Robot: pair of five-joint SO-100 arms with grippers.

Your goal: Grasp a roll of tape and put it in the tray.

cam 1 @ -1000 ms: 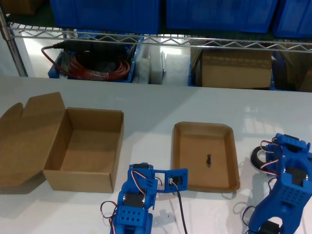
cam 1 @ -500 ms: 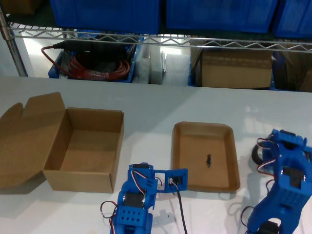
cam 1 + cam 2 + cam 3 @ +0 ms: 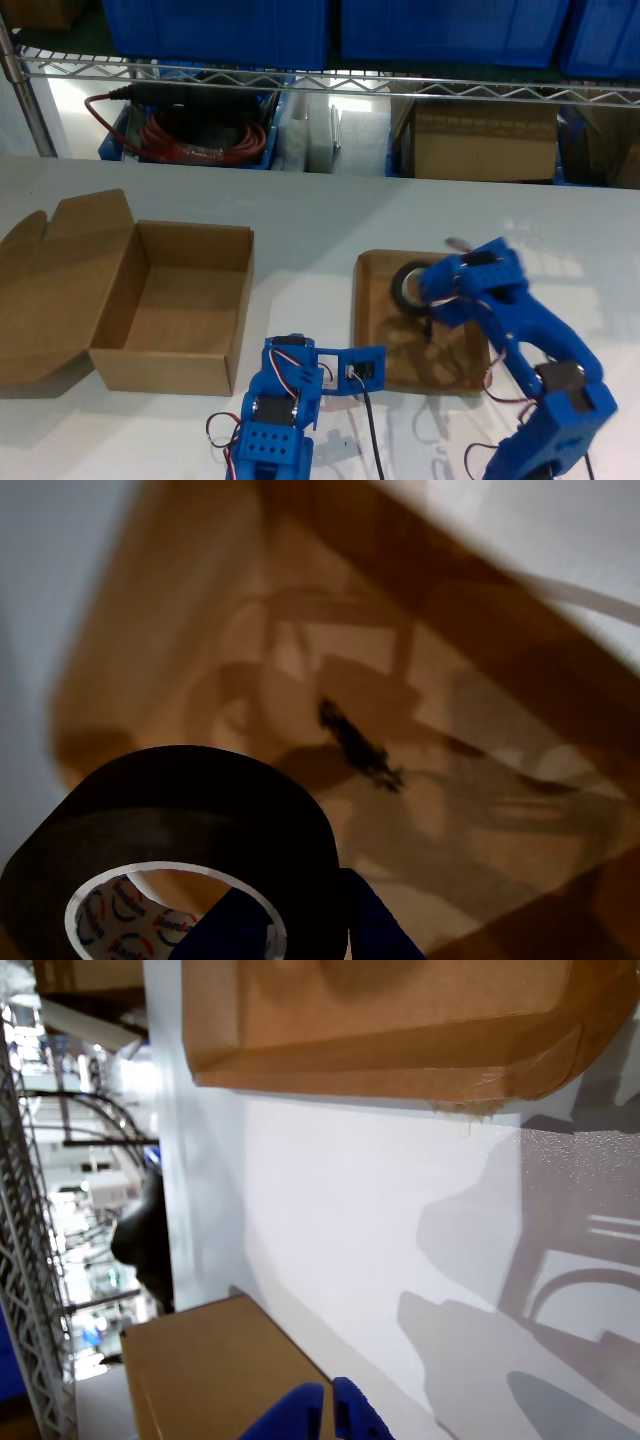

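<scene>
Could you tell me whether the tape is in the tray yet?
Not yet: my first gripper holds the tape above the tray.

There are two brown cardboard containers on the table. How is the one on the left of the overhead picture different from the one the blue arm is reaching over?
The box is deep, with tall straight walls; the tray is shallow, with low flared rims. The box has a lid flap folded open toward the exterior view's left; the tray has none. Nothing hangs over the box, while my first end effector holds the roll of tape above the tray. Both are brown cardboard, open-topped, on the white table.
</scene>
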